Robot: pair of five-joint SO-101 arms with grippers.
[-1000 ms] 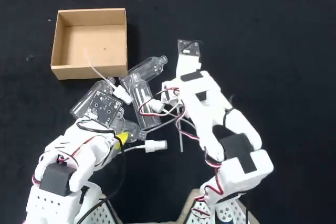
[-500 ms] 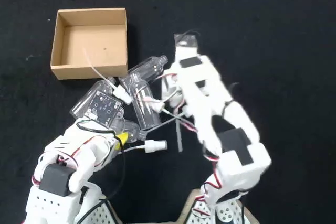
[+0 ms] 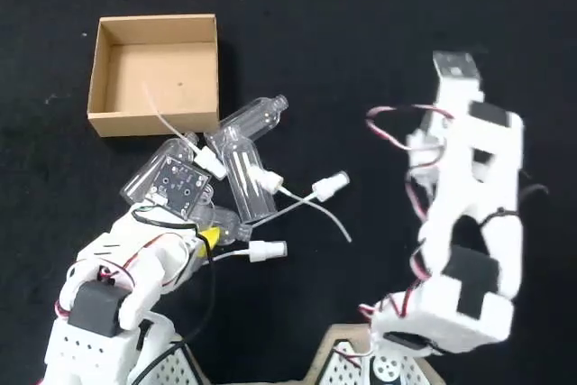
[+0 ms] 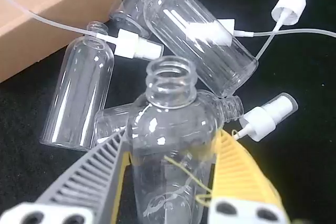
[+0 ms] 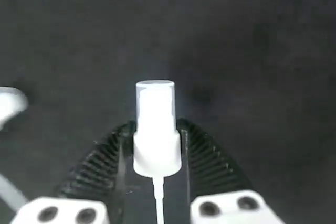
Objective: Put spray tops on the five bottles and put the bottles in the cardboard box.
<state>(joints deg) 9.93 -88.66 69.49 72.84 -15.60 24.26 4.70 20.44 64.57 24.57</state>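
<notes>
Bottle (image 4: pixel 170 114) is sitting between the fingers of the left gripper (image 4: pixel 170 136), which are pinching its body from both sides, its open neck pointing out past the fingertips. Other bottles (image 4: pixel 199 45) and loose tops (image 4: pixel 265 119) are lying just beyond the tips, the box (image 4: pixel 47 19) farther out. Right gripper (image 5: pixel 155 126) is clamping a spray top (image 5: pixel 156 103) by its collar, nozzle sticking out past the tips and tube trailing back between the fingers.

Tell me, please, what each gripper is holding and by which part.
The left gripper holds a clear bottle by its body; the right gripper holds a white spray top by its collar.
</notes>
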